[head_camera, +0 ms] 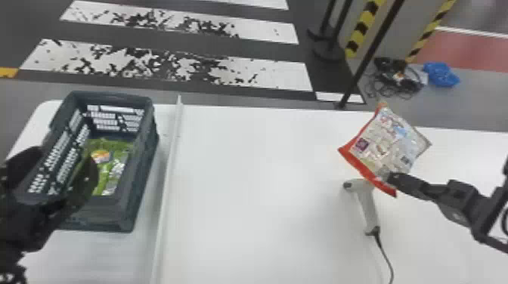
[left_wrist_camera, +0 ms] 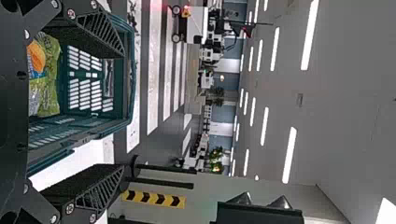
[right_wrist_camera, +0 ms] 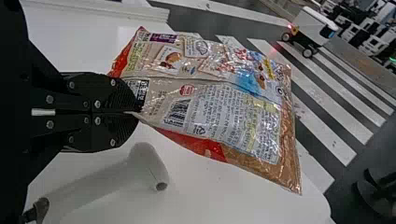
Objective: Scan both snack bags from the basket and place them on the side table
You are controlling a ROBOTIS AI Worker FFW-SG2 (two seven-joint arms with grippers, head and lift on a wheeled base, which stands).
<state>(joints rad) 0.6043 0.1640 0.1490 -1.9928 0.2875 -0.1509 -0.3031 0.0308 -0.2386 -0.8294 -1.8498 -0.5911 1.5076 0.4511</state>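
Right gripper: two flat black fingers (right_wrist_camera: 122, 100) pressed together on a bag's edge, at the right of the head view.

Pinched bag: a red and silver-grey glossy plastic snack bag (right_wrist_camera: 210, 102), held up above the white table (head_camera: 245, 196), its printed back panel and barcode showing. Likely light and soft, with contents that could crush; the slick film may swing or pivot from so small a pinch.

Where to hold it: the edge grip leaves most of the panel uncovered, but the fingers sit near the barcode, so they should keep clear of it. Squeezing the plump middle would risk crumbling the snack.

Scanner: a pale grey handheld barcode scanner with a dark cable (head_camera: 366, 207), on the table just below the bag in the head view; hard and rigid, best not knocked.

Left gripper: black fingers spread wide (left_wrist_camera: 125, 109), at the lower left of the head view, by the basket.

Green bag: a shiny green plastic snack bag (head_camera: 107, 166) inside the dark green-grey slatted plastic basket (head_camera: 145, 151), left of frame. Probably pliable too; a raised edge would suit a pinch.
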